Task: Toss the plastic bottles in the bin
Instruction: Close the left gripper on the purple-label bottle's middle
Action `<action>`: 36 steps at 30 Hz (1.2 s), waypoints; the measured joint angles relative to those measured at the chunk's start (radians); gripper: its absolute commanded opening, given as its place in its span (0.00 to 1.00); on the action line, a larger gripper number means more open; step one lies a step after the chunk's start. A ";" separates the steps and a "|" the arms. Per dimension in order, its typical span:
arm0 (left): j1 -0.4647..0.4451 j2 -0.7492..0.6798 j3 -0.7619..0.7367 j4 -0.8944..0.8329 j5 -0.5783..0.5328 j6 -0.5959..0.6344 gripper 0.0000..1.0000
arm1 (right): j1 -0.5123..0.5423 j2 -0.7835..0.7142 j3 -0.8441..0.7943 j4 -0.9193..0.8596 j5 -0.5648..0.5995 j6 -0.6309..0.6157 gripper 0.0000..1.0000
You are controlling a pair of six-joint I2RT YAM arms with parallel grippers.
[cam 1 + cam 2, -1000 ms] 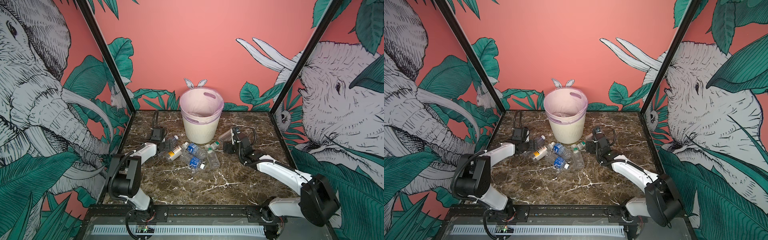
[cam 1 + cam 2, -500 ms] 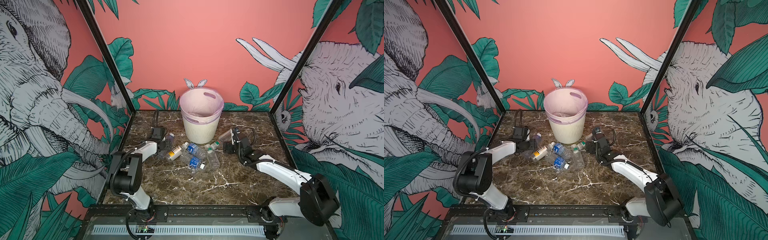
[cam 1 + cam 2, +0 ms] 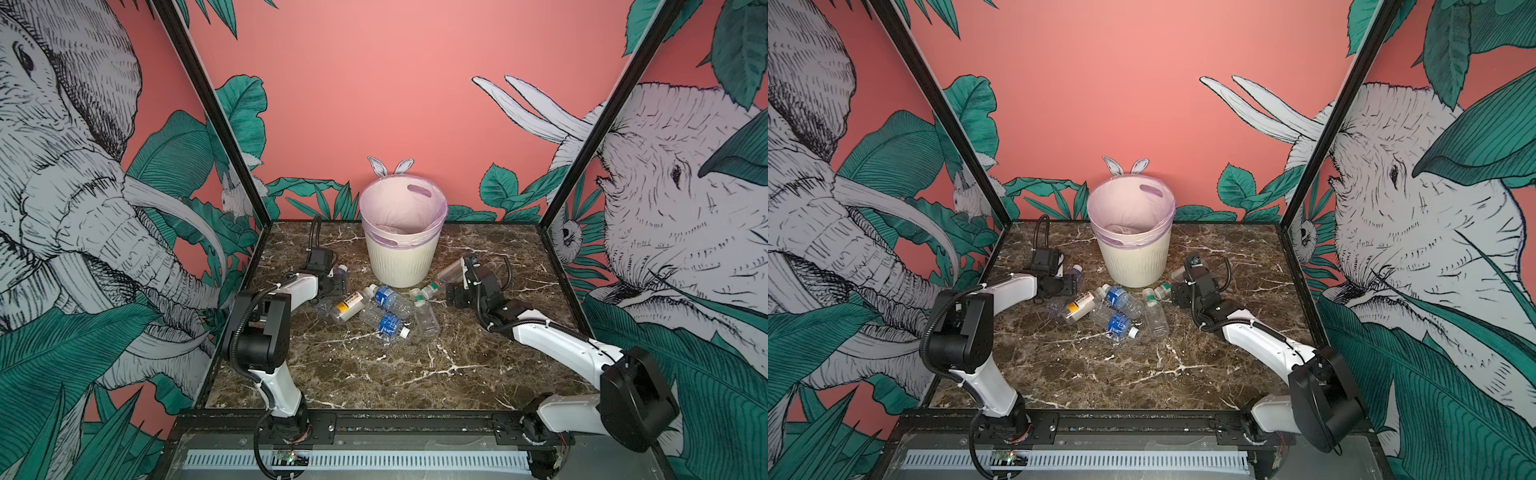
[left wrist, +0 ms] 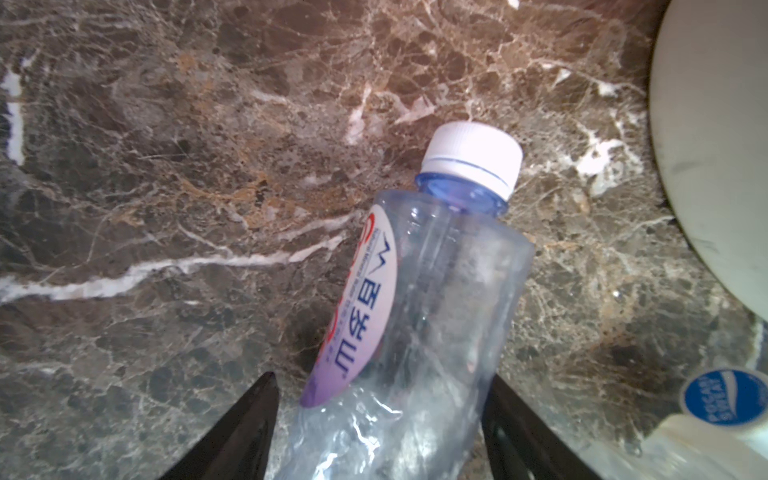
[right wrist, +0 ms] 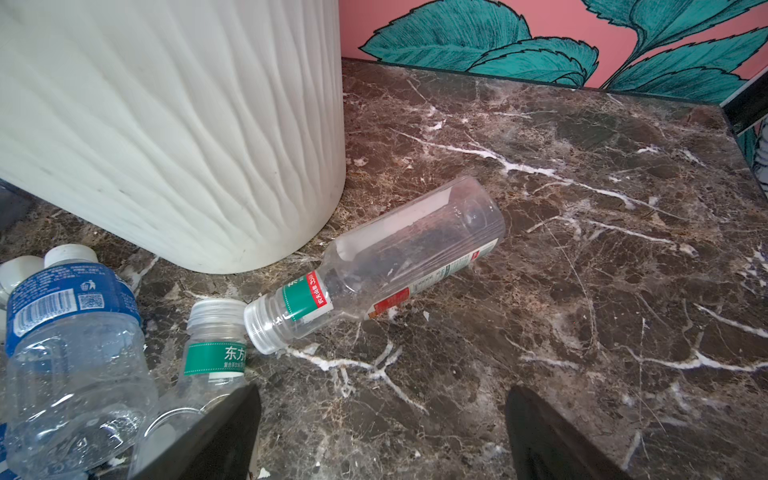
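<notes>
The small clear plastic bottle with a white cap (image 4: 436, 291) is pinched between the 2 black fingers of my left gripper (image 4: 382, 376), near the round cream-white ribbed plastic bin (image 3: 401, 266). Other clear plastic bottles (image 3: 386, 307) lie in front of it. My right gripper (image 5: 382, 388) is spread wide and holds nothing.

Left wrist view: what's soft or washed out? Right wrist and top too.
Left wrist view: white-capped bottle crisp at cap and label, its crumpled end by the left hand soft; bin wall blurred smooth. Right wrist view: green-collared bottle beside the bin sharp, blue-label bottle close in softer. Both top views: even light, no hard shadows, clear bottles faint against the marble table.
</notes>
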 measured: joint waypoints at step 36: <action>0.000 0.043 0.077 -0.104 -0.030 0.020 0.56 | 0.000 0.000 0.000 0.000 0.000 0.000 0.93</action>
